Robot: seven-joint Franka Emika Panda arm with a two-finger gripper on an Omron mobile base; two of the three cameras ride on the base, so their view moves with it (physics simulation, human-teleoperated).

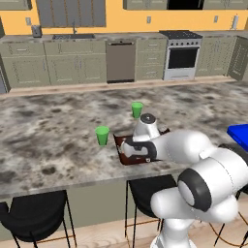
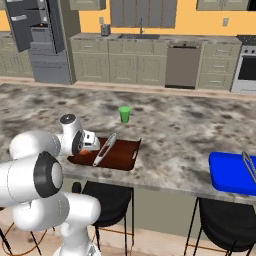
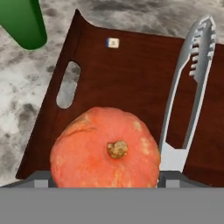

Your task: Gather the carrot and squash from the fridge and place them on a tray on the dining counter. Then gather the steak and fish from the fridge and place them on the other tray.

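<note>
The pincer (image 3: 104, 181) stands wide, its two tips flanking the round orange squash with a brown stem scar (image 3: 105, 148), which sits on the dark brown wooden tray with handle slots (image 3: 127, 74); whether the pads touch it I cannot tell. To finish this placing well, I judge the hand should lift straight up without nudging the squash toward the grey metal tongs (image 3: 188, 87) lying just beside it. A green plastic cup (image 3: 24, 22) stands near on the marbled stone desk (image 3: 26, 100).
</note>
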